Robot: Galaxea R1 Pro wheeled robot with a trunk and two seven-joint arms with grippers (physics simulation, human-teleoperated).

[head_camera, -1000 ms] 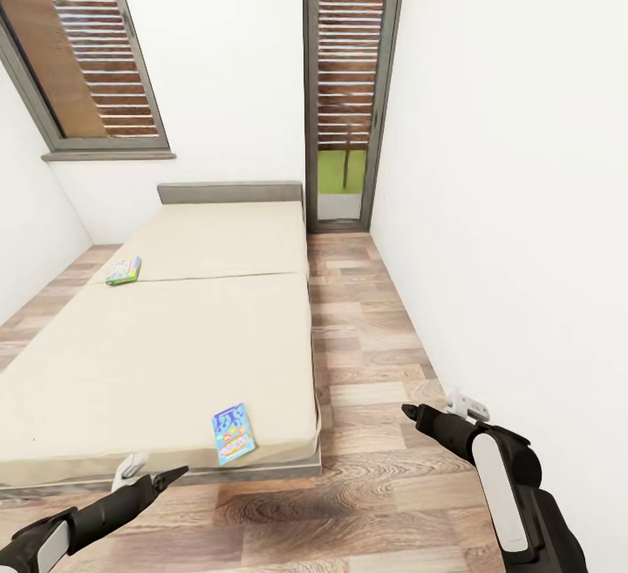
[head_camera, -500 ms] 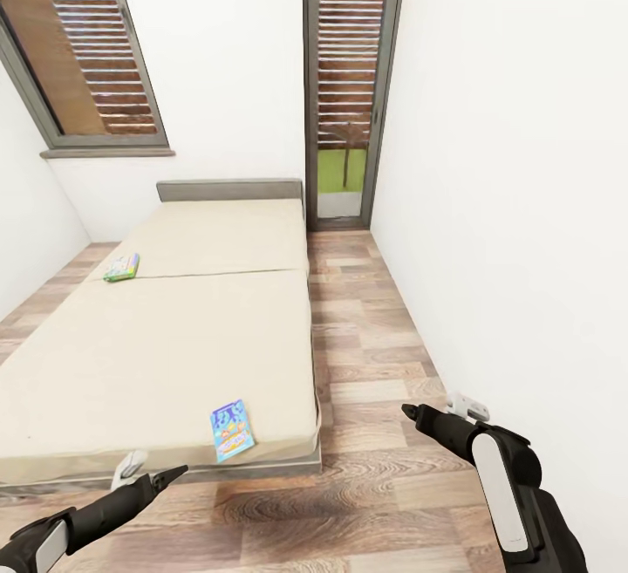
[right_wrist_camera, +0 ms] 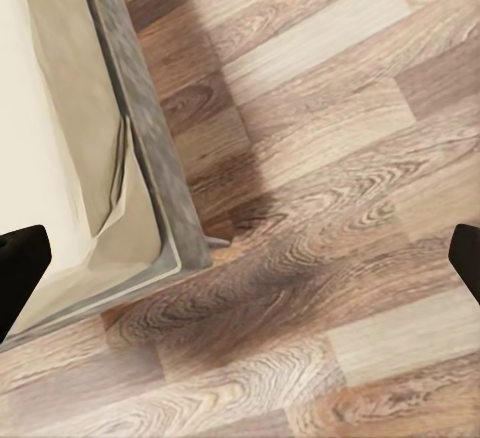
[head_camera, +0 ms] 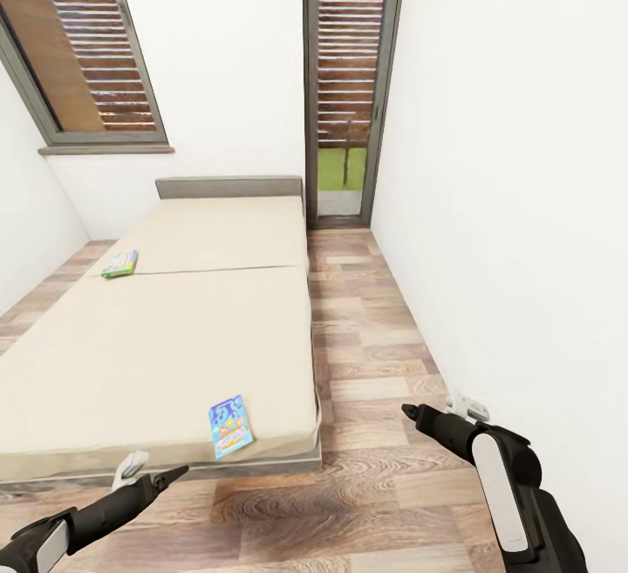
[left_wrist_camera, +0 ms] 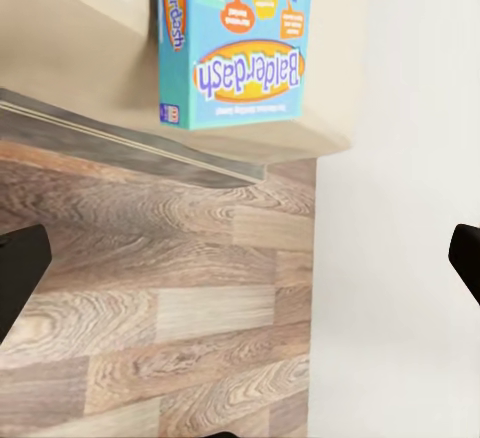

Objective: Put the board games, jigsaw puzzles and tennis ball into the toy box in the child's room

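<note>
Left jaws: your left gripper point(head_camera: 166, 475) hangs low over the floor point(head_camera: 366, 337) just short of the bed's foot edge. In the left wrist view the two finger tips sit far apart at the frame edges, so treat the jaws as released, with nothing between them.
Right jaws: your right gripper point(head_camera: 417, 416) hovers over the floor beside the white wall point(head_camera: 506, 207). Its wrist view shows the same wide spread, with only planks and the bed's corner frame between the tips; released and empty.
Nearest task item: the blue board game point(head_camera: 230, 426) lies flat on the bed point(head_camera: 157, 346), close to the foot corner, a short way ahead of the left jaws and not touching them.
Second task item: the green board game point(head_camera: 120, 263) lies flat near the bed's far left edge, well apart from both arms.
Readable text: on the blue box point(left_wrist_camera: 235, 38) you can read "Balderdash" on the cover, upside down, and again along the side panel. Smaller print is too fine to read. The green box is too small to read.
Progress: judge the task as early. Both bed games are uncollected. The desk, toy box, puzzles and tennis ball cannot be checked from here.
Remaining: likely pick up the blue box first, then the green one, then carry them to the toy box.
</note>
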